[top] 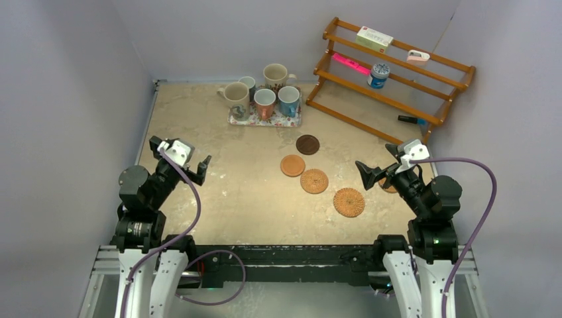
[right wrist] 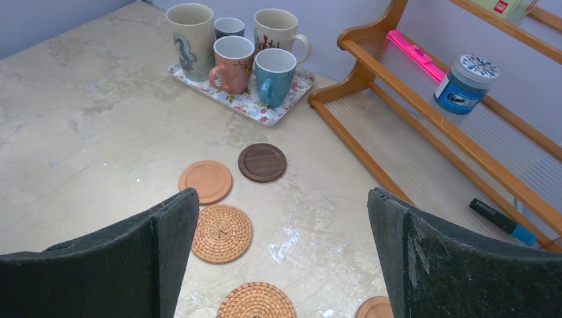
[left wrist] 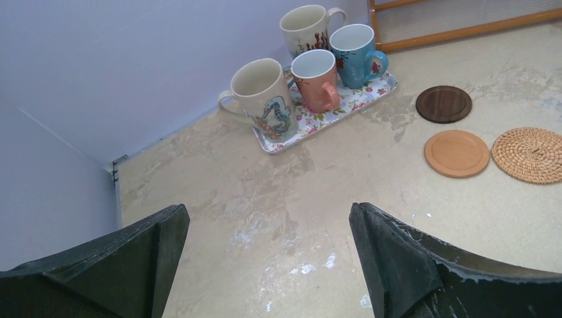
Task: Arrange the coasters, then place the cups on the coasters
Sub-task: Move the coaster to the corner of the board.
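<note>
**Cups crowded on tray, coasters strung across table**

Five cups are seen packed together on a flowered tray at the far edge of the table, near its middle. The smallest cup is largely screened by the taller ones around it, and its handle cannot be made out. Four coasters are laid in a loose diagonal on the right half of the table, from a dark one just below the tray toward the near right corner. A fifth coaster is mostly hidden behind the right gripper from above, and it is cut off by the bottom edge of the right wrist view. Both arms reach in high over the near edge. The left gripper is held above bare table by the left edge, and the right one is turned inward over the coasters. Both pincers are spread wide and are closed on nothing.
</note>
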Tool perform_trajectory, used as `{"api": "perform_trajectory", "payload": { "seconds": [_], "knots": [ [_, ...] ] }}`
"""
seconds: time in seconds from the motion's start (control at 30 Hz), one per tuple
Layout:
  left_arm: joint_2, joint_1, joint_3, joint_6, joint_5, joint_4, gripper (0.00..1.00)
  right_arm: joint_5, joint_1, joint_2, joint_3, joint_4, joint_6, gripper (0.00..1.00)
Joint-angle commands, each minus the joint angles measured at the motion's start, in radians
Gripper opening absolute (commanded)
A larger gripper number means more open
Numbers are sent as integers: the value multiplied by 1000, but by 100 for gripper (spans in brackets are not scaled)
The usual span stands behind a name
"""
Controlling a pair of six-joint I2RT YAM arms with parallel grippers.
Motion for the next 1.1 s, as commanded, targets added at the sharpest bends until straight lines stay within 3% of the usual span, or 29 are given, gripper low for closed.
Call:
{"api": "perform_trajectory", "payload": {
  "seconds": [0.0,1.07],
  "knots": [
    [12,-5,-3,38,43,10,100,3,2,12,22,12,-9,99],
    [59,-4,3,107,112,-45,100,-24,1,49,29,-12,-26,99]
  ]
}}
